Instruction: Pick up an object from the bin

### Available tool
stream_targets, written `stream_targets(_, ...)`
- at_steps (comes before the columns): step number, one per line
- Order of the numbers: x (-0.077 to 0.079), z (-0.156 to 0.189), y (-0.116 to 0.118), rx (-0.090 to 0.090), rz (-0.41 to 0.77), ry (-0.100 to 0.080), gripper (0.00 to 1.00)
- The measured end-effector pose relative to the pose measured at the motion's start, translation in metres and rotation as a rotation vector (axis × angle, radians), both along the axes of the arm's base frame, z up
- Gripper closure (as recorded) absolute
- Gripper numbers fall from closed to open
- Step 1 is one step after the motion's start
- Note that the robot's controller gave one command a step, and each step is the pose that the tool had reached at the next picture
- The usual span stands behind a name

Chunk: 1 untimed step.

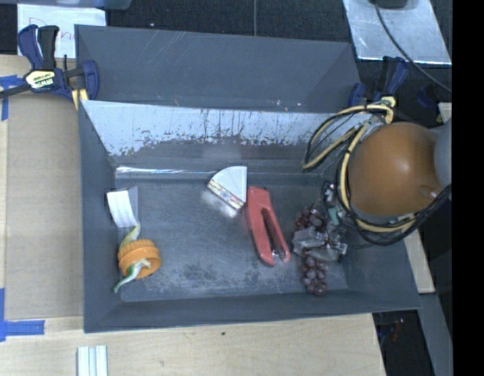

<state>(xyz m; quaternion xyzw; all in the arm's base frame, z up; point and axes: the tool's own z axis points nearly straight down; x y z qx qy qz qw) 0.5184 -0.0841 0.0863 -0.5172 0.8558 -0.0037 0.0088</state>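
Grape bunch (312,271), dark purple, lies right beneath the fingers (322,243) on the bin (226,135) floor, unlifted; whether they grip it I cannot tell. Grasping and lifting likely remain.

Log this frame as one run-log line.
gripper: over dark purple grape bunch | where: view-right end of bin | beside: red stapler | hold: unconfirmed

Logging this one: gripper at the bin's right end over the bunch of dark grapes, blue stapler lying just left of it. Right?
Not quite: the stapler is red, not blue, as the camera view shows. The rest holds: the gripper is over the dark grapes.
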Motion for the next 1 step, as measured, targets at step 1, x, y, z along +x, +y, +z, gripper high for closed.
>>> stream_targets(1,-0.0029,0.0284,0.001,0.003,0.001,0.012,1.0)
